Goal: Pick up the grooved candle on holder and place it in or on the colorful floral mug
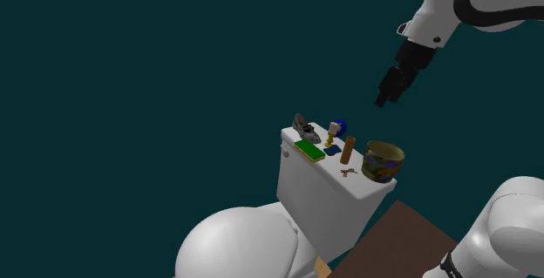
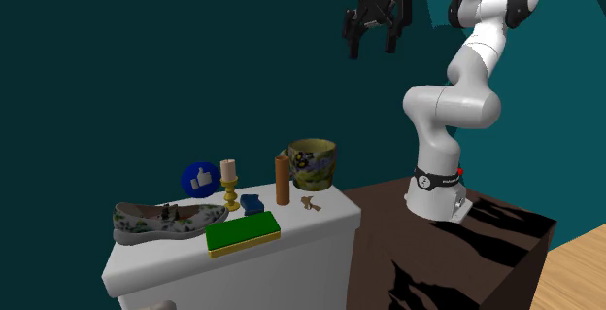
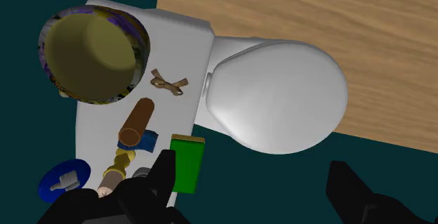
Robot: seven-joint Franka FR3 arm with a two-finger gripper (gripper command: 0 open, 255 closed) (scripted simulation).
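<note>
The biggest thing is the white toilet, and its tank has a flat top, so it works like a little shelf for all the small stuff. The white arm stands on a dark brown box just beside the tank, near enough to reach it. Its gripper hangs high over the tank with its two fingers spread wide and nothing between them, so I think it has not gone down for a grab yet. The floral mug sits at the right end of the tank in the second exterior view, open side up, ready for something to drop in. A flowery shoe lies at the left end, with a green block near the front edge. A brown stick stands just left of the mug. The candle stands straight up on its gold holder, between the brown stick and a blue thumbs-up disc. They crowd it, so the fingers will likely need care. A small blue bit and a tiny tan thing lie close by.
</note>
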